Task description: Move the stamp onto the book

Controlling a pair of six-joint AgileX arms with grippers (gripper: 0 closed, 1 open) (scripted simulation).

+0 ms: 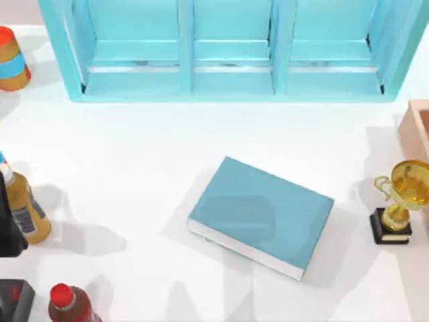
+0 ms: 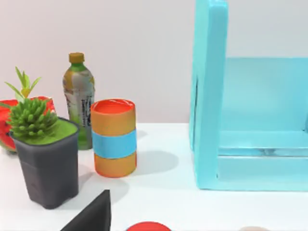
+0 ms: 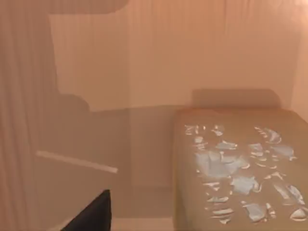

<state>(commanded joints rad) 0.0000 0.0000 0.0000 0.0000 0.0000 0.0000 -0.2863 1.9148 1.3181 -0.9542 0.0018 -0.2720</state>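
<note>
The book [image 1: 261, 215], teal-blue with white page edges, lies flat and skewed at the middle of the table with nothing on it. In the right wrist view a tan-brown block with pale flecks on its top, which I take for the stamp [image 3: 238, 168], sits close by, with tan walls behind it. A dark part of my right gripper [image 3: 91, 214] juts in beside it, apart from it. A dark part of my left gripper [image 2: 91, 216] shows in the left wrist view, over the table's near left corner.
A cyan shelf unit [image 1: 228, 50] spans the back. A gold trophy [image 1: 400, 201] and a tan box [image 1: 419, 127] stand at the right edge. At the left are an orange-and-blue cup [image 1: 12, 59], a brown bottle [image 1: 27, 211], a red-capped bottle [image 1: 67, 303] and a potted plant [image 2: 45, 154].
</note>
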